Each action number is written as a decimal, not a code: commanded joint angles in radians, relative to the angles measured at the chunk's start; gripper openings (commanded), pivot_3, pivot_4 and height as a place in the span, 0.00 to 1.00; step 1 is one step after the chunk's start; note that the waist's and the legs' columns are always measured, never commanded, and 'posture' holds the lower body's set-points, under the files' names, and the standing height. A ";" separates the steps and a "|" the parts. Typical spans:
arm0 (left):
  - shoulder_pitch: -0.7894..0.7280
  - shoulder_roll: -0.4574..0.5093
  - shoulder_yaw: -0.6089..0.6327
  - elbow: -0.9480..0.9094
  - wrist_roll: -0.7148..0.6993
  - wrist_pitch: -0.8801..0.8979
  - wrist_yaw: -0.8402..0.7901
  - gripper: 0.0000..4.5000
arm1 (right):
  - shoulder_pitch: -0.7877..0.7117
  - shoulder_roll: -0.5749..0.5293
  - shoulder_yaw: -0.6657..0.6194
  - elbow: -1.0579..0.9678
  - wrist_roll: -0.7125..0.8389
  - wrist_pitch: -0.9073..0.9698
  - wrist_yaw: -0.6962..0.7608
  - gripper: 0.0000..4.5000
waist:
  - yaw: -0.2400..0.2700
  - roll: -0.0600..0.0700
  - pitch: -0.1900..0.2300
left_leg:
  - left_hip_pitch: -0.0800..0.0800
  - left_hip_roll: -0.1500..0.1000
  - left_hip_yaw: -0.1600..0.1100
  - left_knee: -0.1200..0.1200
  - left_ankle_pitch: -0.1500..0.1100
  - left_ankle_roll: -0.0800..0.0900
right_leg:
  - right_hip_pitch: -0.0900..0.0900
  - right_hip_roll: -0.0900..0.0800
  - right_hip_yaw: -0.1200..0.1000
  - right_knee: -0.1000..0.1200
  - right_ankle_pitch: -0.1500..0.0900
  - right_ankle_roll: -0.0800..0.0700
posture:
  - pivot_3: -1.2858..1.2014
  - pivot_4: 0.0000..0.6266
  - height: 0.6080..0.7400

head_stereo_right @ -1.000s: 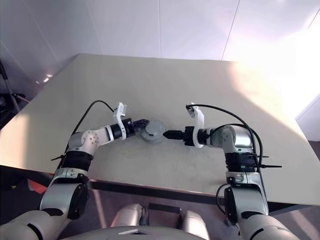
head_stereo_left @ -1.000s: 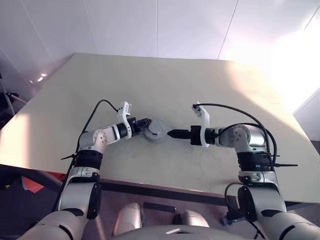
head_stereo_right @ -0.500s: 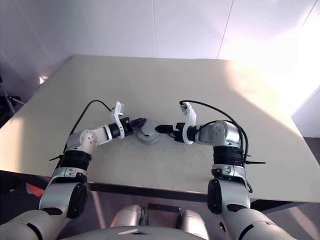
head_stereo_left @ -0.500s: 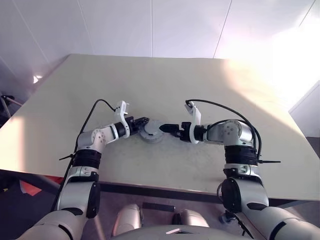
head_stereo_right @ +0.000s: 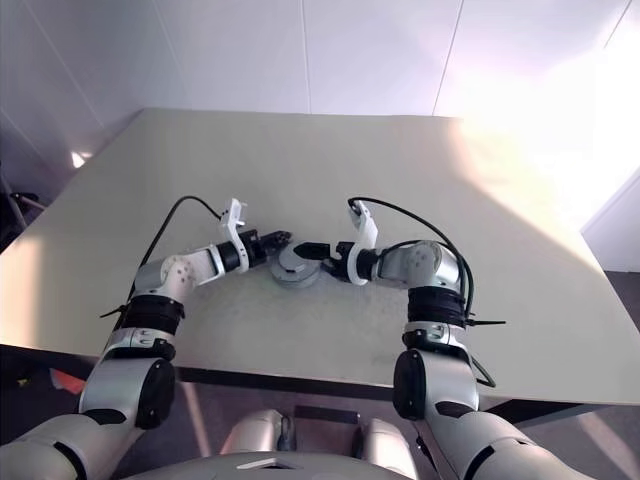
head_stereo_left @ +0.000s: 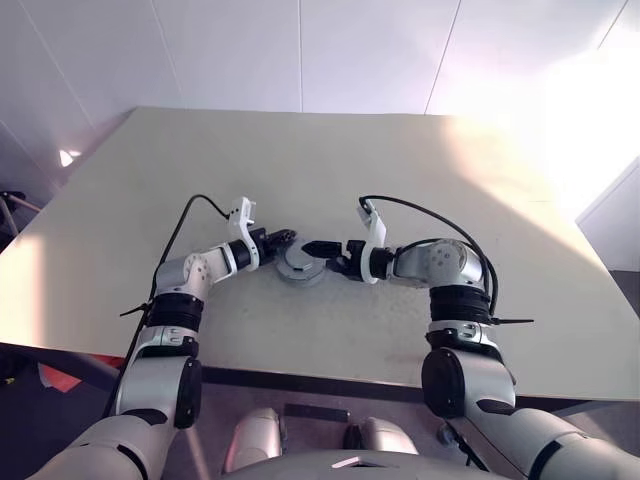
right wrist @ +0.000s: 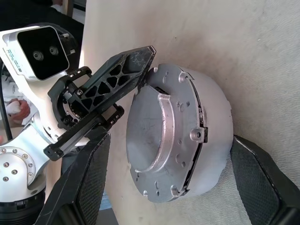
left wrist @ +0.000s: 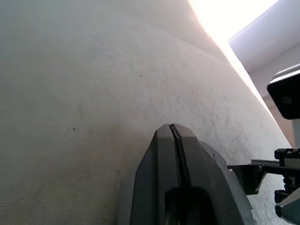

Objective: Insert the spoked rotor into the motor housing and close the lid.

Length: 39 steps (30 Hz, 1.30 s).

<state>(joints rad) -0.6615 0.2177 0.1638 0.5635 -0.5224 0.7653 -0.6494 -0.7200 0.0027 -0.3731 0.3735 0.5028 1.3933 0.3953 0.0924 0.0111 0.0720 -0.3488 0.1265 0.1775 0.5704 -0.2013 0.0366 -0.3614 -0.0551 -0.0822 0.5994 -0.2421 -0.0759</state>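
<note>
We saw the motor housing (right wrist: 187, 140) resting mid-tabletop (head_stereo_left: 400, 170) with its lid (right wrist: 157, 136) on, the left claw (right wrist: 140, 63) pinched closed, tips touching its rim, the right claw (head_stereo_left: 312, 247) spread wide around it.

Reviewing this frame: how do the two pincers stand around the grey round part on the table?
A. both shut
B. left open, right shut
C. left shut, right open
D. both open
C: the left pincer has its fingers pressed together, while the right pincer stands spread on either side of the grey round part.
</note>
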 commanded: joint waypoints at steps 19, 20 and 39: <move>-0.039 0.000 0.020 0.040 0.017 -0.045 0.015 0.00 | -0.032 0.055 0.093 0.036 0.039 -0.017 0.002 0.51 | 0.001 0.000 0.000 | -0.004 0.000 0.000 -0.001 -0.001 -0.001 | -0.006 0.000 0.000 0.003 -0.001 -0.007 | 0.52 0.00 1.00; -0.039 0.000 0.022 0.041 0.019 -0.046 0.015 0.00 | -0.033 0.051 0.093 0.033 0.045 -0.016 0.007 0.47 | 0.003 0.000 0.000 | -0.004 0.000 0.000 -0.001 -0.001 -0.001 | -0.006 0.000 0.000 0.004 -0.001 -0.007 | 0.52 0.00 1.00; -0.019 -0.006 0.222 0.032 -0.092 -0.144 0.046 0.00 | -0.152 -0.049 -0.173 0.222 0.125 -0.186 -0.106 0.46 | 0.026 0.000 0.001 | -0.013 0.000 0.000 0.003 -0.001 -0.001 | -0.012 0.000 -0.001 0.006 -0.001 -0.008 | 0.52 0.00 1.00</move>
<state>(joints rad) -0.6829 0.2103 0.3660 0.6352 -0.5859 0.6322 -0.6024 -0.8341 -0.0289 -0.4920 0.6121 0.5864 1.2517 0.3056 0.1184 0.0107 0.0726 -0.3633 0.1267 0.1772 0.5751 -0.2028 0.0361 -0.3742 -0.0555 -0.0831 0.6059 -0.2426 -0.0835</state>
